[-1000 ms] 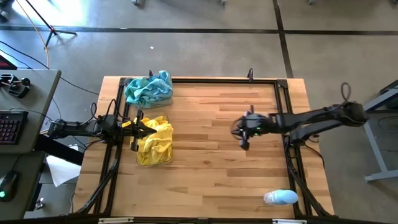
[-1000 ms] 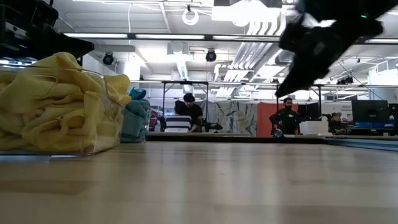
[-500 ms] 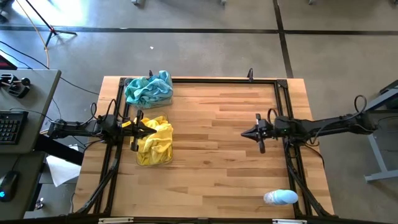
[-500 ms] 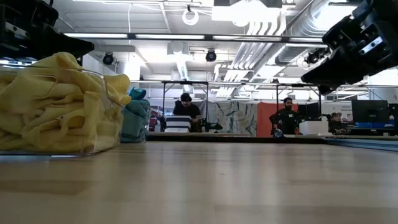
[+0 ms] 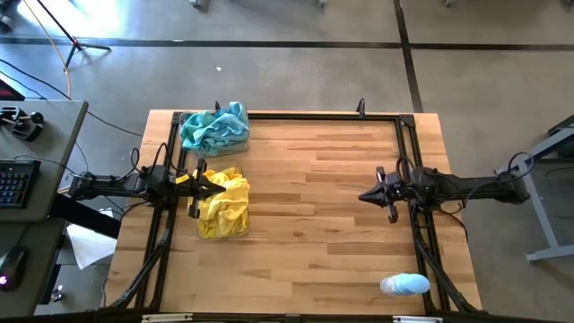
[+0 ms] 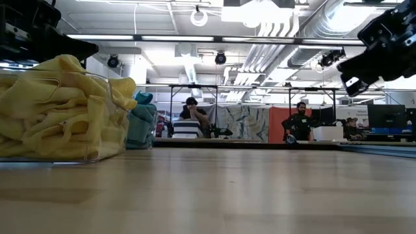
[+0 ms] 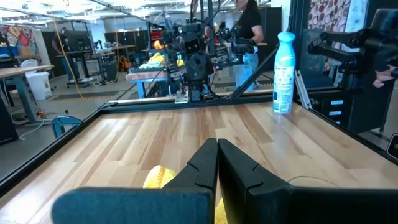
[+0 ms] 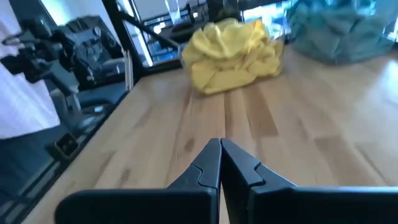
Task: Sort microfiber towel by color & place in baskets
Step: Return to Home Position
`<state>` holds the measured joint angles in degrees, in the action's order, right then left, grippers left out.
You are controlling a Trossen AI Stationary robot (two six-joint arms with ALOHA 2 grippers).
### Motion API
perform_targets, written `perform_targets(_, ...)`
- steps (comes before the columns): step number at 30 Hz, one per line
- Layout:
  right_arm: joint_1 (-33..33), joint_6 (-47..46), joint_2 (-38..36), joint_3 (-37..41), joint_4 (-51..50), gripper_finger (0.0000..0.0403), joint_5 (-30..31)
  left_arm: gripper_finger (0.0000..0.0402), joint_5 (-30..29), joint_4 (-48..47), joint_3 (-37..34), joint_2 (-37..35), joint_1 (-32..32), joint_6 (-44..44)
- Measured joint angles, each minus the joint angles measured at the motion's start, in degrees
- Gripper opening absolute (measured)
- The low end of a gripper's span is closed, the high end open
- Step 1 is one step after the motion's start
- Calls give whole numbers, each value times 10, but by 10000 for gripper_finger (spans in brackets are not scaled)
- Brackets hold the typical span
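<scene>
Yellow towels [image 5: 224, 205] fill the nearer clear basket [image 6: 110, 120] at the left of the wood surface [image 5: 314, 233]. Teal towels [image 5: 215, 127] are heaped in the farther one, just behind it. Left pincer [image 7: 217, 146] hangs at the left edge, over the yellow pile's left side, fingers pressed together, nothing held. Right pincer [image 8: 220, 146] hovers above the surface by the right rail, pointing left, fingers likewise closed and empty. Spray bottle [image 5: 404, 285] stands upright at the near right corner.
</scene>
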<state>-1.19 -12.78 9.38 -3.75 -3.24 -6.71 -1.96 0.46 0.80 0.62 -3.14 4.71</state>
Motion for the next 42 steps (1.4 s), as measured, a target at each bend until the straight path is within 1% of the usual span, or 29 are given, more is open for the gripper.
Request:
perform_targets(2,0,-2,-24,0,-41,0,-2,1,0,0,0,0,0,0)
perform_targets(6,0,8,-58,-17,-84,0,5,1,0,0,0,0,0,0)
perform_targets(9,0,13,-81,-41,-156,0,30,1,0,0,0,0,0,0)
perform_targets(12,0,13,-94,-42,-157,0,41,1,0,0,0,0,0,0)
perform_targets(21,0,13,-90,-28,-174,0,42,1,0,0,0,1,0,0)
perform_targets(26,-1,26,-87,-28,-166,0,41,1,0,0,0,1,0,0)
perform_targets(42,-1,23,-87,-28,-168,0,48,0,0,0,0,1,0,0)
